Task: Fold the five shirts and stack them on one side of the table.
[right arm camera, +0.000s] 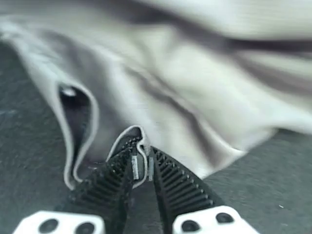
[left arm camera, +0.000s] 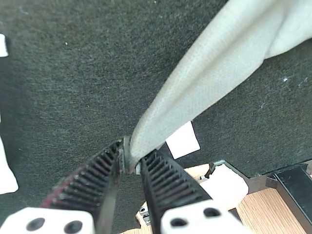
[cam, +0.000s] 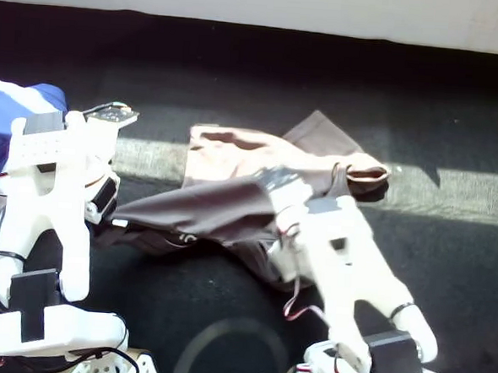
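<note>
Dark brown fabric: the shirt [cam: 233,164] is lying mid-table on the dark mat [cam: 413,264], sagging between my two arms. My left claw [left arm camera: 130,163] is pinching a stretched edge; my right claw [right arm camera: 141,163] is nipping a hem fold. Judgement: cloth is handling light and limp, so seams and corners are offering the surest hold

High camera overlooks the table [cam: 239,67]; both wrist cameras sit close above the same shirt [cam: 205,207]
</note>
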{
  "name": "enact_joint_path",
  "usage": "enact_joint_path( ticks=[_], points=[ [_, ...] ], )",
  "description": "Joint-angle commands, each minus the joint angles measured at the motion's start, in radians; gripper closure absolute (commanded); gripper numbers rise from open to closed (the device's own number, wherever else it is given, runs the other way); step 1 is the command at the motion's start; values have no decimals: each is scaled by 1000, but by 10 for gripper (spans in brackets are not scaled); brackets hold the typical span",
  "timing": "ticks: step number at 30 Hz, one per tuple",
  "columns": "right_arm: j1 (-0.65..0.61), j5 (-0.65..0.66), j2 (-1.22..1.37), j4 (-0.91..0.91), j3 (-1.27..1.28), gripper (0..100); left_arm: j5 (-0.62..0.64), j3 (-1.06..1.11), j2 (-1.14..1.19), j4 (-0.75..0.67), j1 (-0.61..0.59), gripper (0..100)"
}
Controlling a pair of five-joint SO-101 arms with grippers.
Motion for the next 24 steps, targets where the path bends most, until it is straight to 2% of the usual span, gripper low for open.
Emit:
enact_joint_path(
  ticks=[1,6,11,17,24],
  points=[
    [157,8,-105,50,-170,993,8,-38,-38,-57,24,991],
    [295,8,-292,71,-383,993,9,-128,-39,-83,104,991],
    [380,0,-381,73,-472,993,140,-426,-39,46,176,991],
    [460,0,-444,65,-631,993,169,-776,-47,173,216,991],
    [575,0,-524,67,-868,993,193,-849,-266,172,231,991]
  ],
)
